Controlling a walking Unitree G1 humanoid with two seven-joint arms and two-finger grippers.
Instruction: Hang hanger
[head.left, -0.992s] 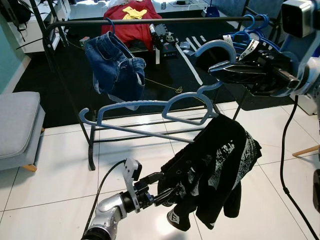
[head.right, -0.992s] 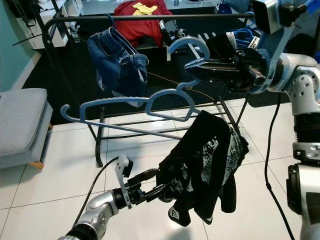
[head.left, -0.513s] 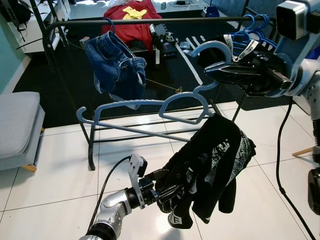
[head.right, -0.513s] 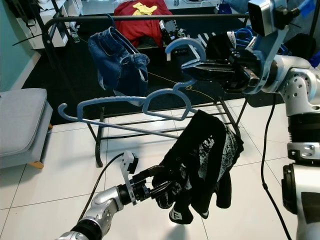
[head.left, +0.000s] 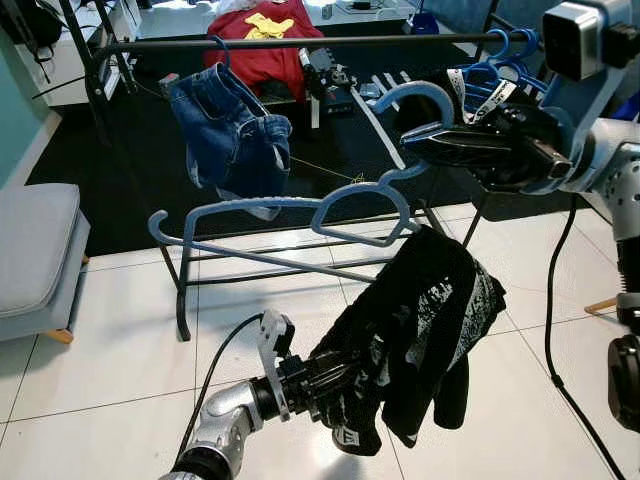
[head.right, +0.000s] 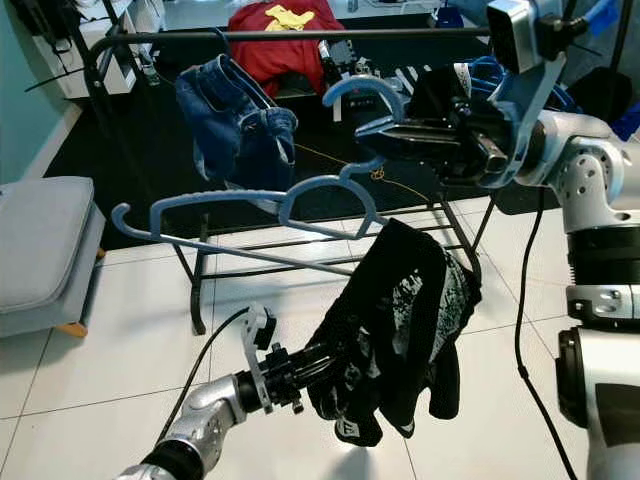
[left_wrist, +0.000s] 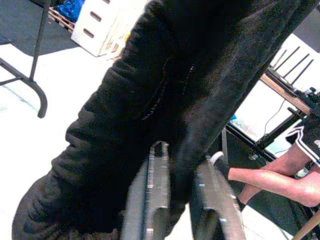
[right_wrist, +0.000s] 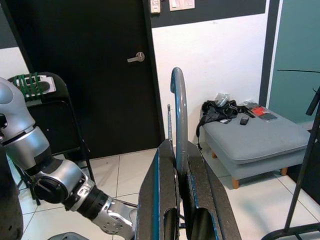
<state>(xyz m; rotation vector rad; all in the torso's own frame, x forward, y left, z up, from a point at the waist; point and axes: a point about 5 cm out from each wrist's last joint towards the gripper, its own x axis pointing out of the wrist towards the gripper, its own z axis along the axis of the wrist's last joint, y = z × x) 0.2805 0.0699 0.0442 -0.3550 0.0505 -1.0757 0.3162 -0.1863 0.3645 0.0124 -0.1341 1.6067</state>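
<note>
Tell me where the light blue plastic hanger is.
Light blue plastic hanger hangs mid-scene from the right tool, before the black rack, black garment on its right end.

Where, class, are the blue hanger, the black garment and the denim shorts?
blue hanger (head.left: 260, 207), left eye view, its long arm.
black garment (head.left: 430, 300), left eye view, its printed middle.
denim shorts (head.left: 232, 135), left eye view, the front.

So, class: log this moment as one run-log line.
right claw: shut on blue hanger | left claw: shut on black garment | rail: hanger not hung

White tile floor (head.left: 110, 340), grey bench (head.left: 35, 245).
</note>
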